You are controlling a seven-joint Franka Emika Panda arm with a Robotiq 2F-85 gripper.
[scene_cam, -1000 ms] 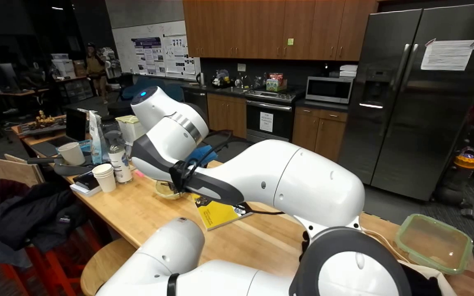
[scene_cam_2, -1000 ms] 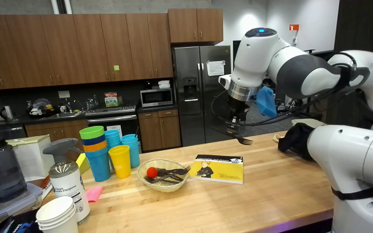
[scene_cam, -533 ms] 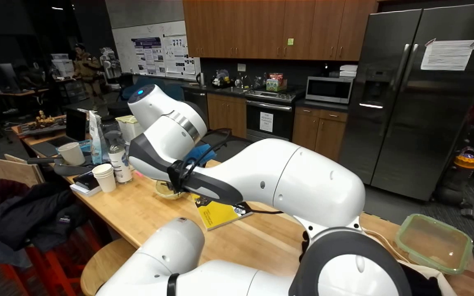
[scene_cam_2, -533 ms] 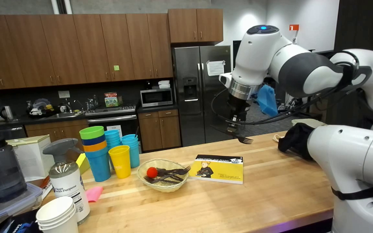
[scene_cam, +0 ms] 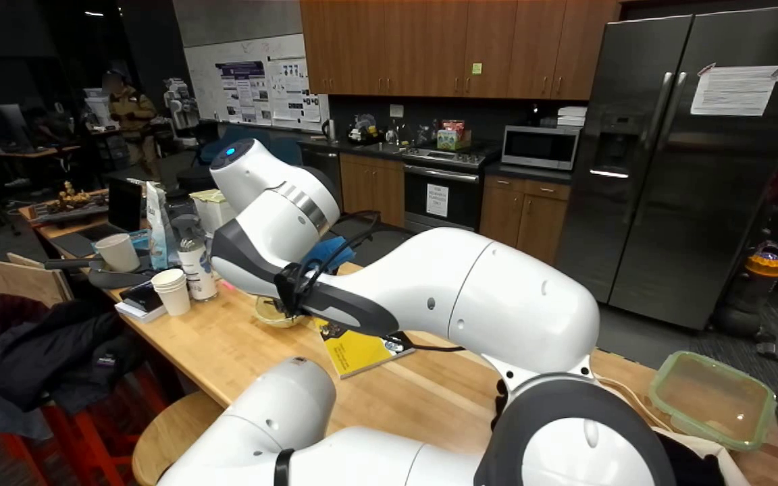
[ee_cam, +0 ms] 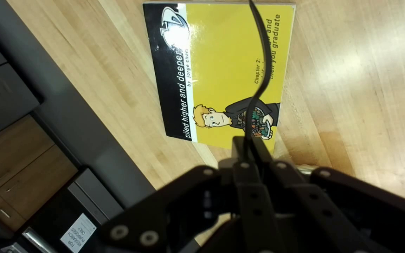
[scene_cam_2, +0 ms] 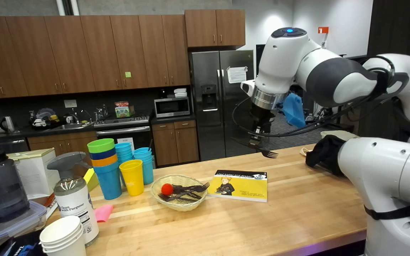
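Jaws of the gripper (ee_cam: pixel 248 149) pinch a black fork (ee_cam: pixel 267 56), pressed nearly together around its thin shaft. In an exterior view the fork is up in the air, clear of the counter (scene_cam_2: pixel 308 202) — tines out to one side of the jaws, handle faintly visible on the other. In the wrist view the part beyond the jaws is seen edge-on, a slim curved line crossing in front of a yellow-and-black book (ee_cam: pixel 220 70), which lies flat on the counter with its cover up. Just beside the book is a woven basket (scene_cam_2: pixel 178 206) holding a round red item (scene_cam_2: pixel 167 189) and several dark forks (scene_cam_2: pixel 185 194). Near the basket stand a yellow cup (scene_cam_2: pixel 132 177), a tall stack of coloured cups (scene_cam_2: pixel 105 169) topped in green, and blue cups (scene_cam_2: pixel 144 167) behind them. Farther along are a flat pink item (scene_cam_2: pixel 103 213), a spray bottle (scene_cam_2: pixel 75 209) and a stack of white paper cups (scene_cam_2: pixel 63 237). A blue piece (scene_cam_2: pixel 293 111) sits on the arm (scene_cam_2: pixel 279 64) near its wrist — what it is I cannot tell. A dark, fabric-like bundle (scene_cam_2: pixel 324 154) lies on the counter, well apart from the book. In both exterior views a dark refrigerator (scene_cam: pixel 733 182) stands beyond the counter; an exterior view also shows a person (scene_cam: pixel 132 118) far back and a green-rimmed container (scene_cam: pixel 713 398) at the counter's end.
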